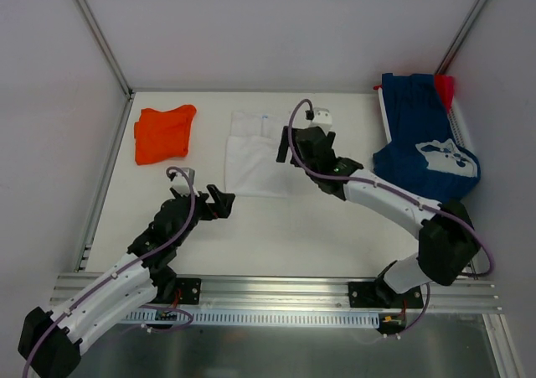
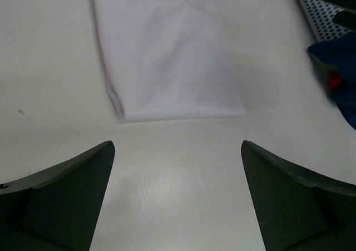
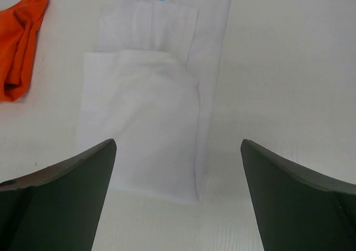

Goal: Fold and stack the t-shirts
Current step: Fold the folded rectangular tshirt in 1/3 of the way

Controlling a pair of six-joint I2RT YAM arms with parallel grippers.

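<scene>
A folded white t-shirt [image 1: 255, 156] lies flat at mid-table, its collar label toward the back. My right gripper [image 1: 289, 147] hovers over its right edge, open and empty; in the right wrist view the white t-shirt [image 3: 150, 106] lies ahead between the fingers of the right gripper [image 3: 178, 145]. My left gripper [image 1: 219, 202] is open just off the shirt's near-left corner, above bare table, as the left gripper [image 2: 177, 145] and the white t-shirt [image 2: 167, 56] show. An orange t-shirt [image 1: 165, 133] lies folded at back left. A navy t-shirt [image 1: 423, 143] with white print is heaped at right, a red one [image 1: 444, 86] behind it.
The navy shirt rests on a white perforated rack [image 1: 459, 131] against the right wall. Metal frame posts stand at both back corners. An aluminium rail [image 1: 276, 290] with the arm bases runs along the near edge.
</scene>
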